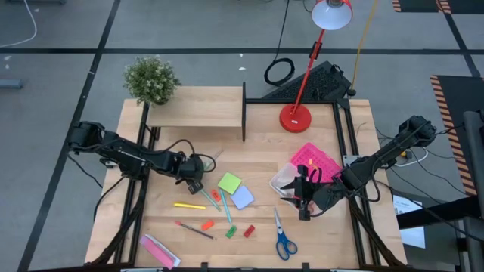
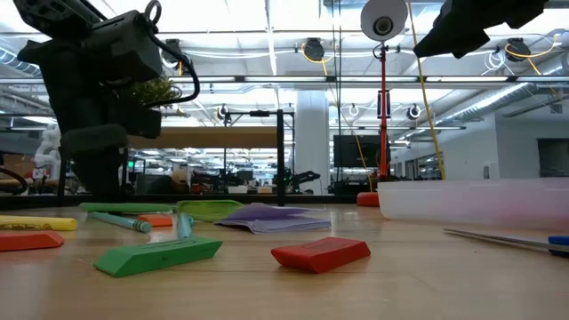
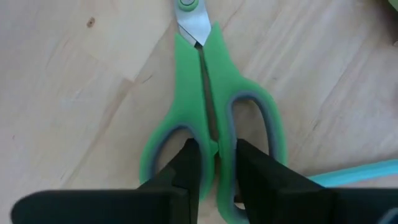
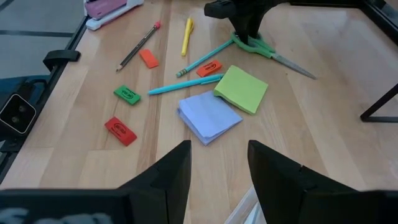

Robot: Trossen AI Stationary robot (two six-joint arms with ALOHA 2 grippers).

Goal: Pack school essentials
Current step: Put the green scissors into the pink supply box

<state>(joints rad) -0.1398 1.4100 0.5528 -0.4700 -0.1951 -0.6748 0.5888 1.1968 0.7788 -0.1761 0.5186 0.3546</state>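
Green-handled scissors [image 3: 208, 118], grey-lined loops and blades closed, lie flat on the counter [image 3: 74, 93]; left claw [image 3: 216, 163] pinches the handle bridge; right claw [image 4: 219, 163] released

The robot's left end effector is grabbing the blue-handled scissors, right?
Not quite. In the left wrist view the left end effector grips the green plastic-handled scissors. The blue-handled scissors lie untouched near the table's front edge.
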